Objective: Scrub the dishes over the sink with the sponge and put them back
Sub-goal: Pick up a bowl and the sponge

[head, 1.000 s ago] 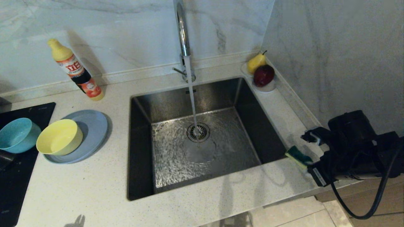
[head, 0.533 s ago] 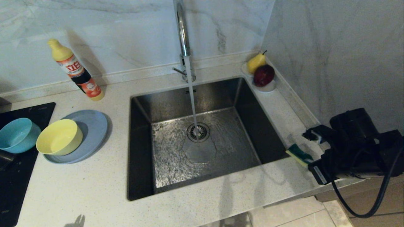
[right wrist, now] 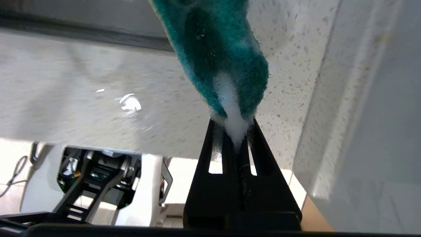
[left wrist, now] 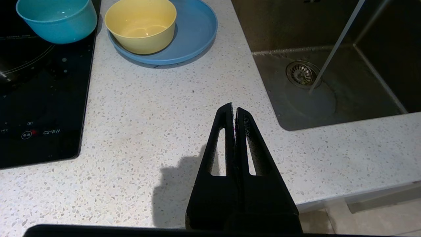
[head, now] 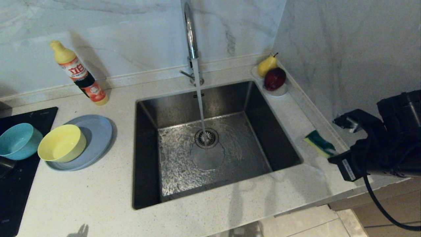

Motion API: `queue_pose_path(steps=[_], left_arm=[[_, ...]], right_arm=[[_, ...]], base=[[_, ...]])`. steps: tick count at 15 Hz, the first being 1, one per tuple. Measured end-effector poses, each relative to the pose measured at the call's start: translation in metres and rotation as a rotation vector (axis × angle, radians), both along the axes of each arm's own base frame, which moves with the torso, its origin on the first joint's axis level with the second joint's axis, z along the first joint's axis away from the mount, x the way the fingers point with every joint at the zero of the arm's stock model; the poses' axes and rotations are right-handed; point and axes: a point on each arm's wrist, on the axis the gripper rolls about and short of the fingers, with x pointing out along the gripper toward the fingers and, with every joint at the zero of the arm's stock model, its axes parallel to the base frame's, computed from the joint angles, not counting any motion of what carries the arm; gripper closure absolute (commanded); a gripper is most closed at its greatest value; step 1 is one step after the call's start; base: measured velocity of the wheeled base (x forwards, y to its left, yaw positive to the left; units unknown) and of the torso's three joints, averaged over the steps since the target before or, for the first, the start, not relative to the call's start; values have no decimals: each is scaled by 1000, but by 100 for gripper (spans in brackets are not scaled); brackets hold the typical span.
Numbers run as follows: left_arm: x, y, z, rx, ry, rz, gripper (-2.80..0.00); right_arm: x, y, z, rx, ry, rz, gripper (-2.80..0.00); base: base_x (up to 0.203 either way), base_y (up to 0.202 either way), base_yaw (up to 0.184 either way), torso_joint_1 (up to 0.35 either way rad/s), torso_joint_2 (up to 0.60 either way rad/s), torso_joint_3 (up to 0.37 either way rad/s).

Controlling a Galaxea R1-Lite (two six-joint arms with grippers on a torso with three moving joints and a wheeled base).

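Note:
My right gripper hangs above the counter just right of the sink, shut on one end of the sponge. In the right wrist view the green sponge sticks out beyond the pinching right gripper. On the counter left of the sink, the yellow bowl sits on the grey-blue plate. The teal bowl stands on the hob edge beside them. My left gripper is shut and empty, low over the counter in front of the plate.
Water runs from the tall tap onto the drain. A detergent bottle stands at the back left. A saucer with a pear and an apple sits in the back right corner. A black hob lies at the far left, and a wall rises close on the right.
The right gripper has risen off the counter with the sponge and drawn back toward the right wall. The left arm and the dishes have not moved.

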Motion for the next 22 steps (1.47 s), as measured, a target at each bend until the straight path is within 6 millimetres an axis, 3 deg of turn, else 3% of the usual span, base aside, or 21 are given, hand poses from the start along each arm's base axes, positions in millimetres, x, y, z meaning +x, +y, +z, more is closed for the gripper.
queue_pose_path(steps=[4,10,18,22], left_arm=[[0,0,0,0,0,0,0],[0,0,0,0,0,0,0],[0,0,0,-2,0,0,0],[0,0,-1,8,12,2,0]], right_arm=[[-23,7,20,61,-48,20,0],[-35,16,43,143,-105,31,0],[-37,18,54,194,-96,5,0],[-35,22,50,188,-49,7,0]], base=[[0,0,0,0,0,0],[0,0,0,0,0,0],[0,0,0,0,0,0],[0,0,0,0,0,0]])
